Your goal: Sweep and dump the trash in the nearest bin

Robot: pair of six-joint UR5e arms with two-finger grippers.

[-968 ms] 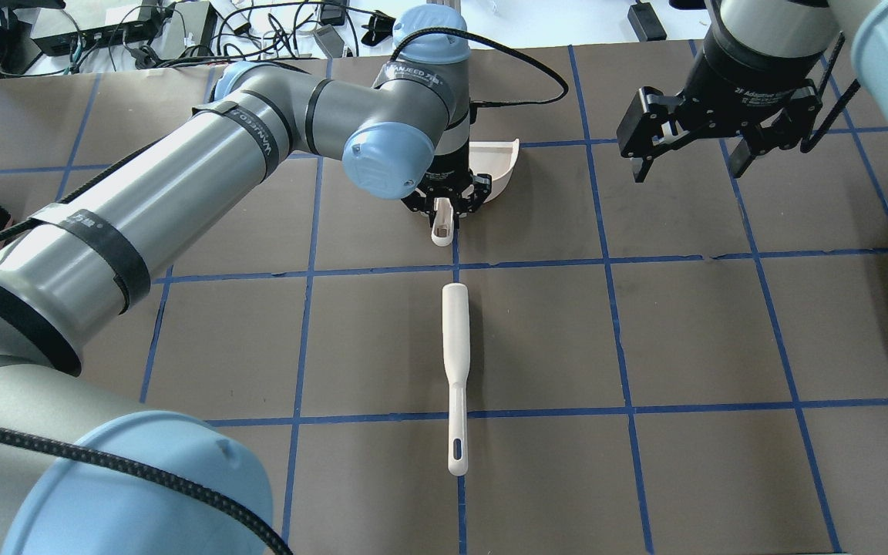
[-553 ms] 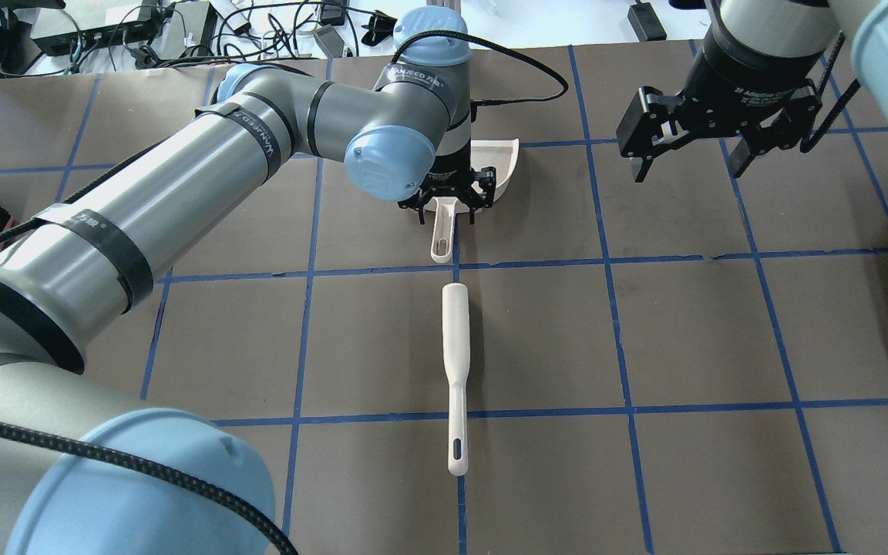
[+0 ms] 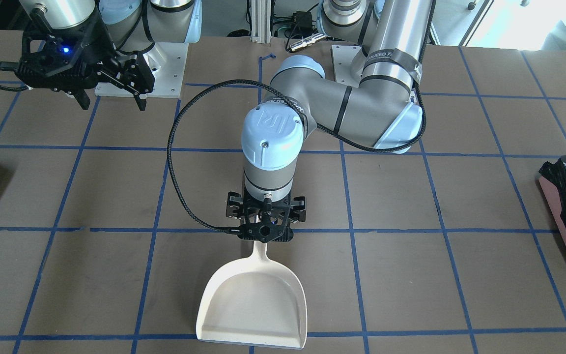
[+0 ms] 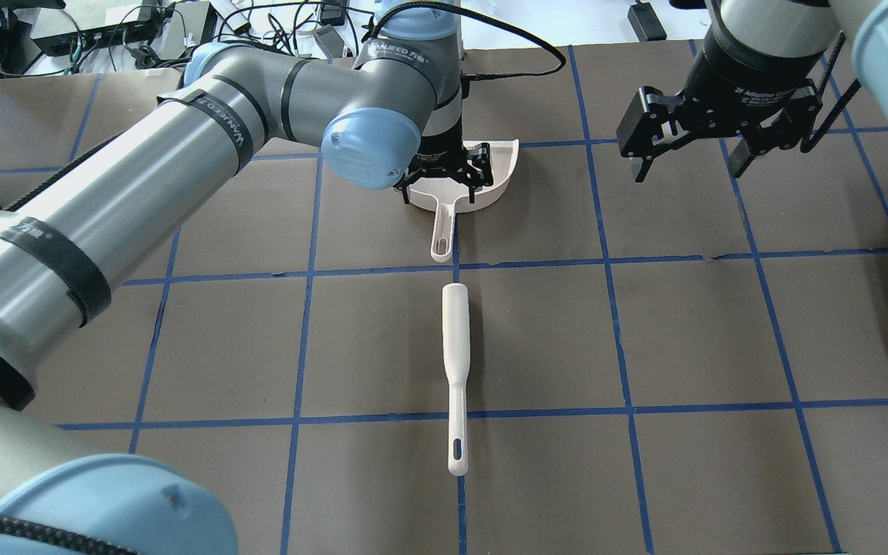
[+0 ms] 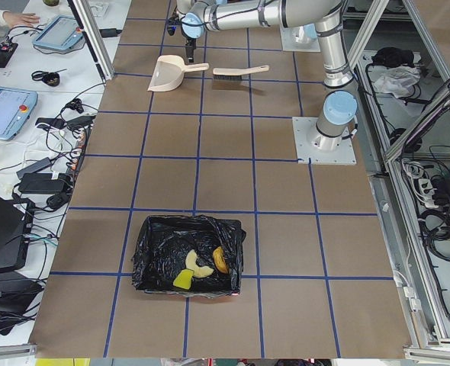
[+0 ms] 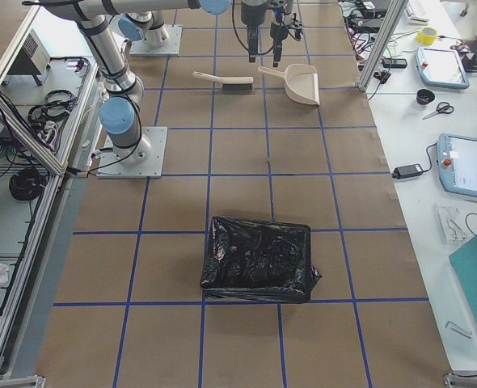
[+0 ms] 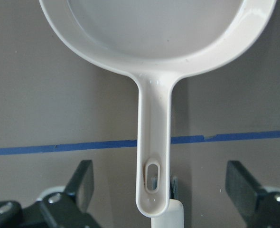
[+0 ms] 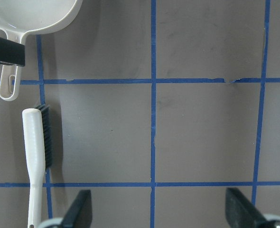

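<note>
Trash (image 5: 197, 267) lay in the bin (image 5: 156, 225), low in the exterior left view. The bread roll (image 5: 220, 260), the croissant (image 5: 197, 265) and the sponge block (image 5: 181, 280) were bunched together on the black bag near the bin's lower rim. In the front-facing view this bin sat at the right edge, its pink side turned toward the middle of the table.

My left gripper (image 4: 444, 181) hung over the dustpan (image 4: 494, 173) in the upper middle of the overhead view. Its fingers (image 7: 80, 183) were spread wide, one on each side of the handle. My wrist view showed a clear gap on both sides, so I gripped nothing. I could not tell how high above the handle I was. The dustpan lay flat on the table (image 4: 683, 339) with its handle pointing down the frame toward the brush (image 4: 455, 347). The brush lay in line with it at the centre of the overhead view, its head end near the handle's tip but not touching.

My right gripper (image 4: 688, 166) hung in the upper right of the overhead view, well apart from the dustpan, with its jaws wide and empty. A second black-lined bin (image 6: 259, 259) stood in the lower middle of the exterior right view.
</note>
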